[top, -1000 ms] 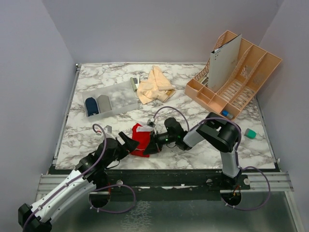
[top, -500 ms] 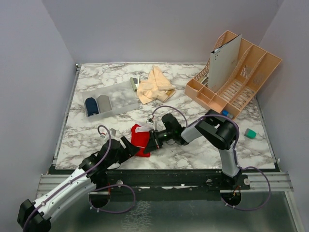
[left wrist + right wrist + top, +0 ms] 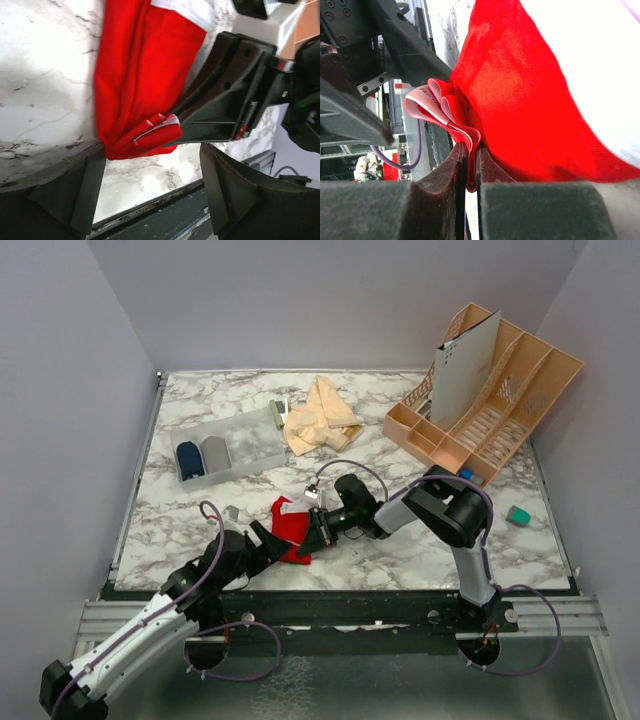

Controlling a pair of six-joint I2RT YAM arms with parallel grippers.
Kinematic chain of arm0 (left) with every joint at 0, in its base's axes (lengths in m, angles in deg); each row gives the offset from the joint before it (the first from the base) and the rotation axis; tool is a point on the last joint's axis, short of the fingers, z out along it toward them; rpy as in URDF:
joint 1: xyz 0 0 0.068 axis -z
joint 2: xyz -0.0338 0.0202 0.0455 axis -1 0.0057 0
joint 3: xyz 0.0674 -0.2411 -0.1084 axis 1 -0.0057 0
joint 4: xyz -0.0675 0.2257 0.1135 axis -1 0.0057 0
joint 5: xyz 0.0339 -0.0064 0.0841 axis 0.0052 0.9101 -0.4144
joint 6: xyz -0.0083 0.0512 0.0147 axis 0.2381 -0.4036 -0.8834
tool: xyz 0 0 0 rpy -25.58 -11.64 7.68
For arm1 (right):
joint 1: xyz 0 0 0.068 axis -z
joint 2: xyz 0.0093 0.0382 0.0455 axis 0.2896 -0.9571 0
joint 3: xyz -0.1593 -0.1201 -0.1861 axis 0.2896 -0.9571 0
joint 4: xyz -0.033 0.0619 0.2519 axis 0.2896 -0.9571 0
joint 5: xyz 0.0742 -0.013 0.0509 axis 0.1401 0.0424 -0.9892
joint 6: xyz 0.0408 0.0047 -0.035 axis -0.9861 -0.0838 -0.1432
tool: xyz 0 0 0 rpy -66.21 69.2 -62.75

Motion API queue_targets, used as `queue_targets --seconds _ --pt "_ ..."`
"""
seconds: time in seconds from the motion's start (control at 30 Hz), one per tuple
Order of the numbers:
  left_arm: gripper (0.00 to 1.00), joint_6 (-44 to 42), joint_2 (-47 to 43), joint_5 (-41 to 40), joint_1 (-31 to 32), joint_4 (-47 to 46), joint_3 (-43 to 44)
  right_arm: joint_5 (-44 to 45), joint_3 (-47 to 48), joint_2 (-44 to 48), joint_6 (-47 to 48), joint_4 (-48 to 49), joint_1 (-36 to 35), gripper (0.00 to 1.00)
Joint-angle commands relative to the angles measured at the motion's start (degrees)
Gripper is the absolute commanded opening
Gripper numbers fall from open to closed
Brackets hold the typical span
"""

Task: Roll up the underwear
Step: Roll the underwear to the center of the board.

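The red underwear (image 3: pixel 291 524) with white trim lies folded lengthwise near the table's front edge. My right gripper (image 3: pixel 313 533) is shut on its folded lower edge; in the right wrist view the red cloth (image 3: pixel 535 95) fills the upper right of the frame and a thin fold sits pinched between the fingertips (image 3: pixel 470 172). My left gripper (image 3: pixel 268 546) stands open just left of the bundle. In the left wrist view the underwear's near end (image 3: pixel 140 90) touches the tip of the left finger (image 3: pixel 82 182), with bare marble between the fingers. Peach underwear (image 3: pixel 322 415) lies in a heap at the back.
A clear bin (image 3: pixel 245 440) at the left holds a dark blue and a grey bundle. An orange divided organizer (image 3: pixel 500 400) with an upright white card stands at the back right. A teal block (image 3: pixel 518 515) lies near the right edge. The table's front rail (image 3: pixel 150 212) runs just below the left gripper.
The left gripper has drawn back a little toward the front edge, its jaws still wide. The right gripper has turned a little with the pinched fold, and the red cloth looks narrower.
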Motion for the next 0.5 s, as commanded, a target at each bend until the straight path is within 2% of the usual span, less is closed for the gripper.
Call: queue_targets --seconds 0.0,0.17,0.47 --pt "0.81 -1.10 -3.29 4.53 -0.13 2.39 -2.88 1.04 -1.11 -4.09 -0.29 -7.13 0.33 0.09" --pt "0.80 -2.87 0.49 6.57 -0.15 2.44 -3.08 0.64 -0.93 -3.88 -0.78 -7.19 0.46 0.09" --pt "0.71 -2.79 17.79 0.62 0.01 0.46 1.80 0.76 -0.79 -1.88 0.62 -9.08 0.48 0.09"
